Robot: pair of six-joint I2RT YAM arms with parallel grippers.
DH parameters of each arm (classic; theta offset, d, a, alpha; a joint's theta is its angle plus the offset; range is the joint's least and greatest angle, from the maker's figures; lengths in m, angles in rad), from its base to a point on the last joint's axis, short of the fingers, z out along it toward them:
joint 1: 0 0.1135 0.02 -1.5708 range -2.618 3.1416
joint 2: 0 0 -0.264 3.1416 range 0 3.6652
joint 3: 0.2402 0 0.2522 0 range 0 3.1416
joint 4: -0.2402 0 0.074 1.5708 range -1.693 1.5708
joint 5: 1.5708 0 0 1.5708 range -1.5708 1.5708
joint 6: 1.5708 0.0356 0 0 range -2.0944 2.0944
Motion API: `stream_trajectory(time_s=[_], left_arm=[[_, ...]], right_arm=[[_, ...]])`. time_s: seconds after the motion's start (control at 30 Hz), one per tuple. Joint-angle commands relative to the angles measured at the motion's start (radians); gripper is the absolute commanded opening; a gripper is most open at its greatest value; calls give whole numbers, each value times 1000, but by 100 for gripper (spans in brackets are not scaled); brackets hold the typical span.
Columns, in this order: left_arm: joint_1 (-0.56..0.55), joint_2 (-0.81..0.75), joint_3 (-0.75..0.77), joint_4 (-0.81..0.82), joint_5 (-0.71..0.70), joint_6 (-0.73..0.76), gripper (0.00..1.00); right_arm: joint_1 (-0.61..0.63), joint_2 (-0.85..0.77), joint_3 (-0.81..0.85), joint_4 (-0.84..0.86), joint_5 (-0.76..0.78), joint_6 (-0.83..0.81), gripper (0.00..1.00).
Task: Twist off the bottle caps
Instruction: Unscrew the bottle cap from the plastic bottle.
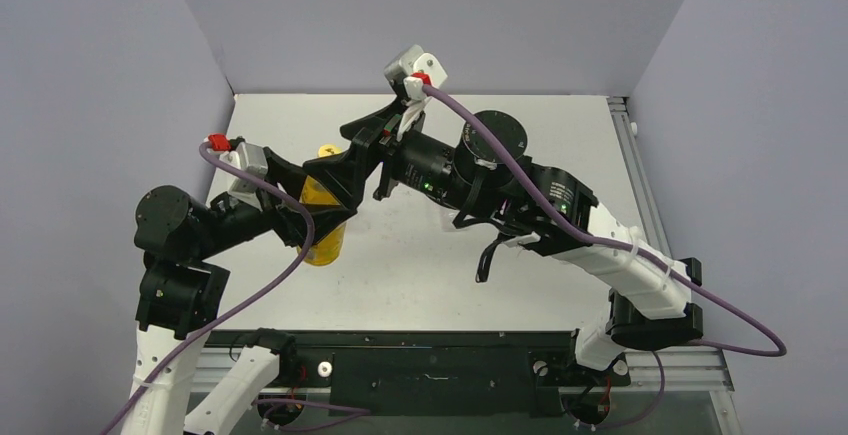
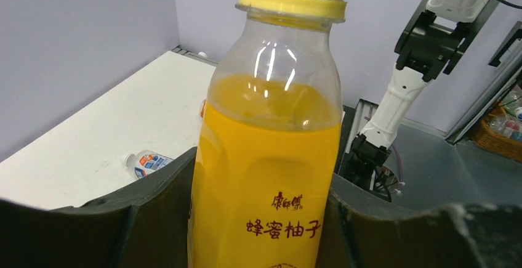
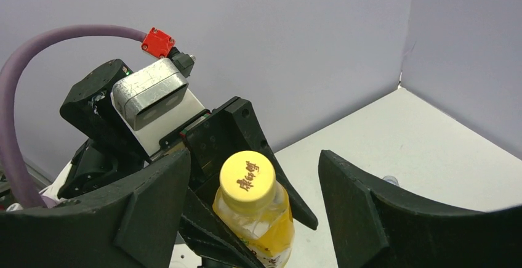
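So the yellow cap (image 3: 247, 178) is on the yellow juice bottle (image 2: 268, 157), which the left claw (image 2: 266, 212) clamps round the body, tilted and apparently off the table (image 1: 560, 135). The right claw (image 3: 258, 197) is spread apart either side of the cap, touching nothing. Worry: the cap sits nearer one finger, so closing could shove the neck sideways. The slick bottle could also spin in the grip rather than unscrew.
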Motion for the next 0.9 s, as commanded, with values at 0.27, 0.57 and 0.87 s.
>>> stream_trajectory(time_s=[0.27, 0.57, 0.87], left_arm=[[2, -7, 8, -36, -50, 55, 0], [3, -3, 2, 53, 167, -56, 0], [2, 5, -40, 294, 302, -316, 0]], right_arm=[[-9, 31, 46, 9, -52, 21, 27], [-69, -10, 16, 17, -227, 19, 0], [-103, -45, -15, -10, -470, -22, 34]])
